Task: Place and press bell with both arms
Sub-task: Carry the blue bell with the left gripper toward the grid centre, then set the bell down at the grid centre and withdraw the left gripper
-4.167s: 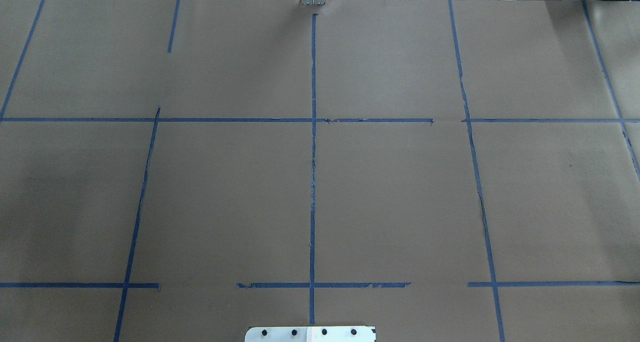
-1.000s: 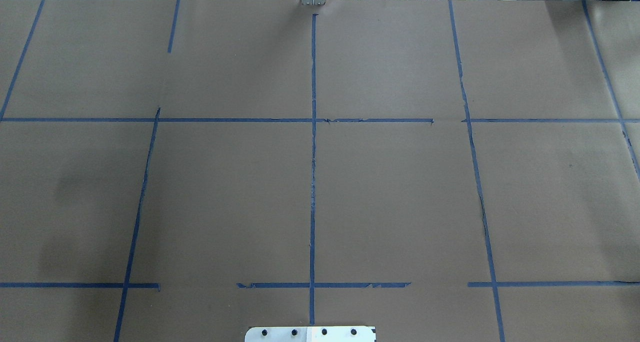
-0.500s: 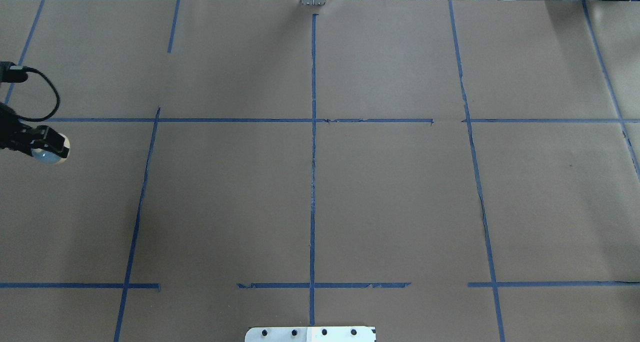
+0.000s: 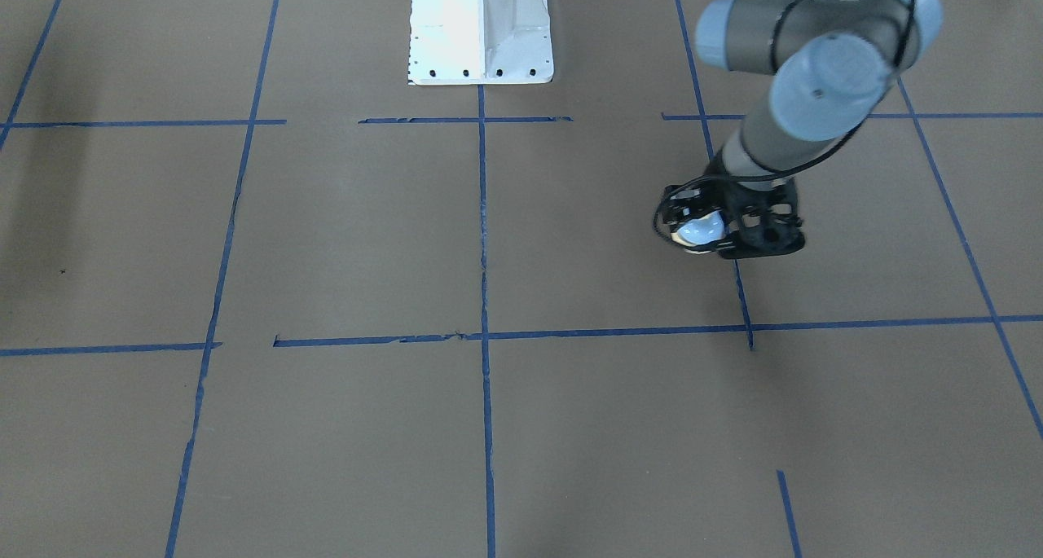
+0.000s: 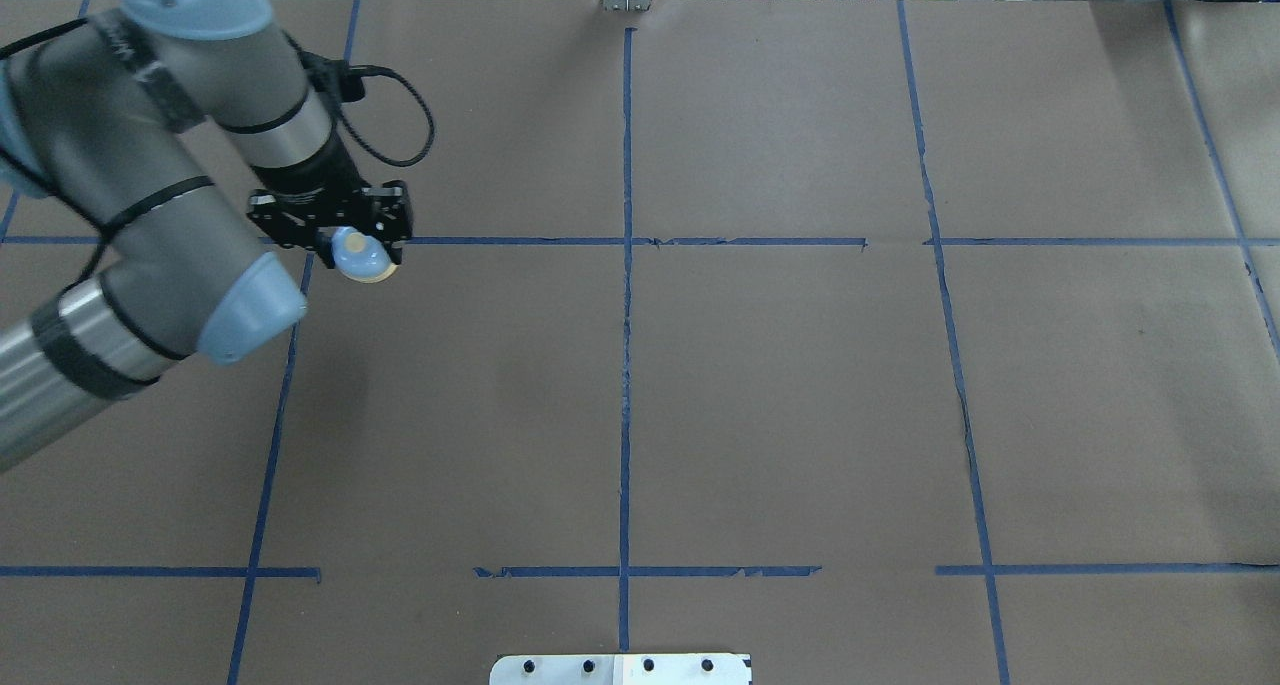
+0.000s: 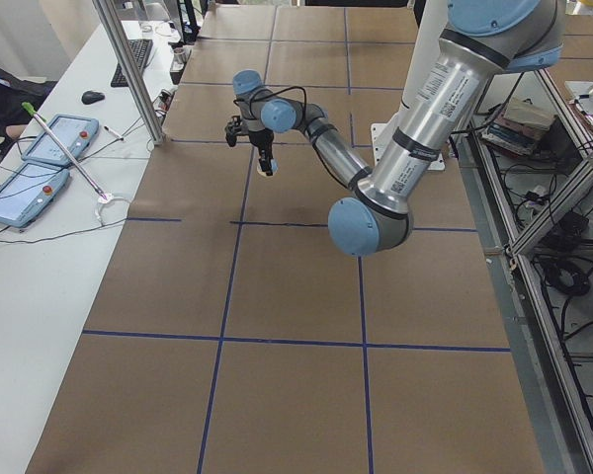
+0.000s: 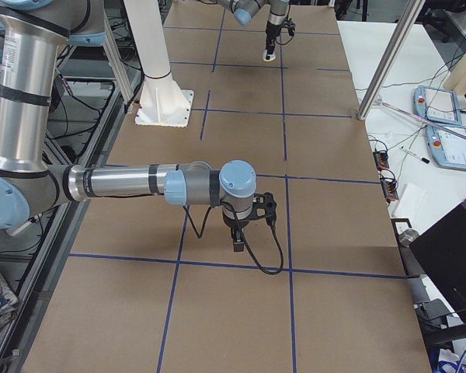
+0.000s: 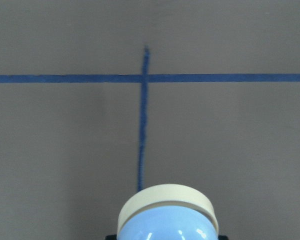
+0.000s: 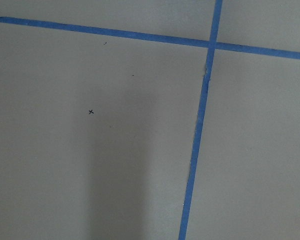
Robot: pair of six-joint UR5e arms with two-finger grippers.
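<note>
Brown paper [image 4: 367, 232] crossed by blue tape lines [image 4: 482, 216] fills the front-facing view. My left gripper [image 4: 710, 227] sits in the upper right there, its fingers narrowed onto the bell [image 4: 697, 230], whose light-blue dome faces the camera. From overhead, that gripper is in the upper left, right over a tape crossing, and the bell's cream button and base rim both show, so it is tilted. In the left side view my left arm [image 6: 395, 148] reaches to the upper middle of the frame, the bell a small speck under the gripper. In the right side view my right gripper [image 7: 238, 233] hangs at centre over the paper; I cannot tell whether it is spread or closed. My left wrist camera has the bell at bottom centre, cream base beyond blue dome. My right wrist camera looks down on paper, tape and a small black x [image 9: 91, 111].
</note>
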